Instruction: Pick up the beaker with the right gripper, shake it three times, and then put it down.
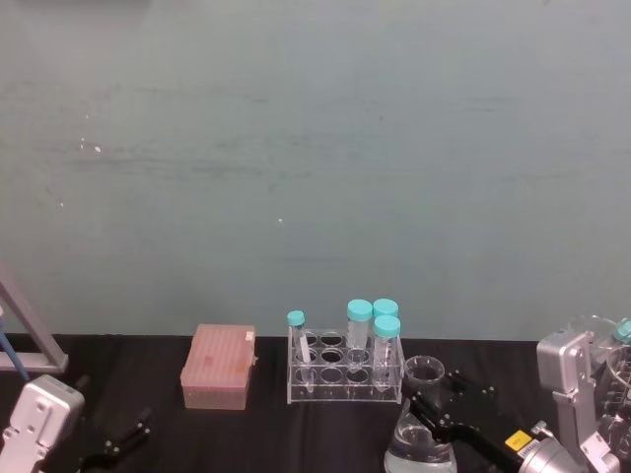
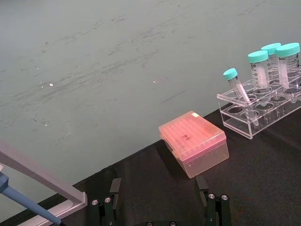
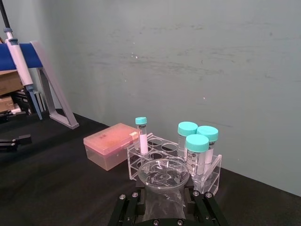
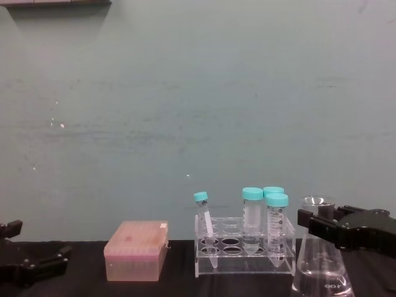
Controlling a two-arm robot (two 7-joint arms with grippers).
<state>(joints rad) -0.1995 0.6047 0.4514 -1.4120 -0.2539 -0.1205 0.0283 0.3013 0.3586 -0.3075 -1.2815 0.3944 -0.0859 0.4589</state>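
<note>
The beaker (image 1: 422, 426), a clear conical flask, stands on the black table at the front right, just right of the tube rack. My right gripper (image 1: 444, 399) reaches in from the right, and its black fingers press on both sides of the flask just below the rim. In the right wrist view the beaker (image 3: 163, 181) sits between the two fingers (image 3: 128, 207) with its mouth open toward the camera. In the chest view one finger (image 4: 318, 227) crosses the neck of the beaker (image 4: 322, 263), whose base is cut off by the frame edge. My left gripper (image 1: 123, 437) rests open at the front left, holding nothing.
A clear rack (image 1: 345, 372) holds several teal-capped tubes at the table's middle. A pink tip box (image 1: 219, 367) sits to its left. A pipette stand (image 3: 51, 94) is at the far left. More clear labware (image 1: 616, 370) sits at the right edge.
</note>
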